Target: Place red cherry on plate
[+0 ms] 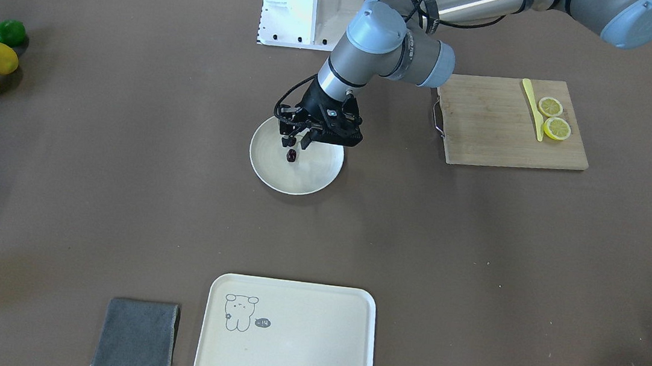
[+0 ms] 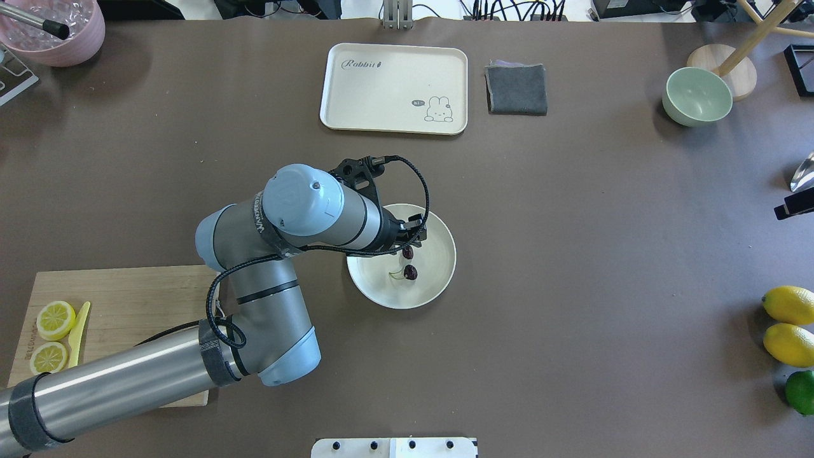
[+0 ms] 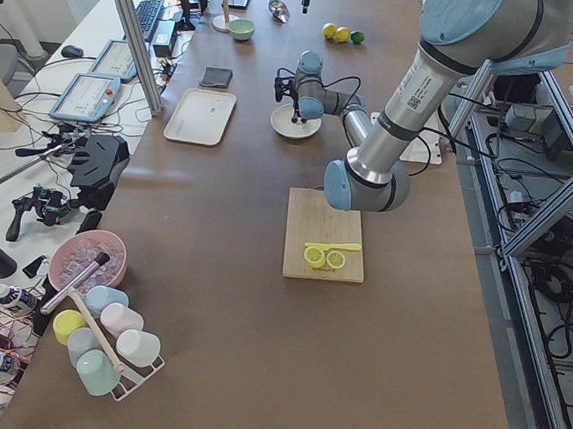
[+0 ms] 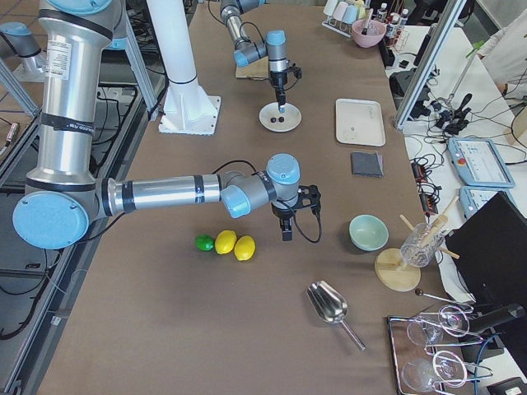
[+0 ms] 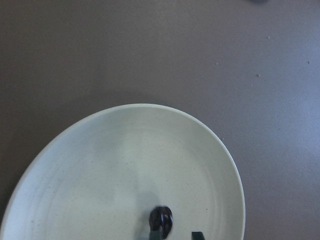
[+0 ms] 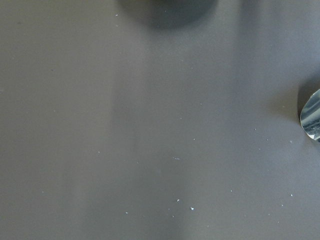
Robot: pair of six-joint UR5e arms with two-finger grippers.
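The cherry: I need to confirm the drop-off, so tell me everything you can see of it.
The cherry is a pair of tiny, dark maroon balls, with a thin green stem showing beside one. It lies near the middle of the cream plate. One ball is closer to the left tool, which hangs just above with its fingers apart. Whether a finger touches it cannot be told.

bright even light, soft shadow beside the plate [image 1: 314, 176], wrist views blurry.

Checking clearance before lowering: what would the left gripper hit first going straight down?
Probably the red cherry, lying on the plate just under the left gripper; exact depth is unclear.
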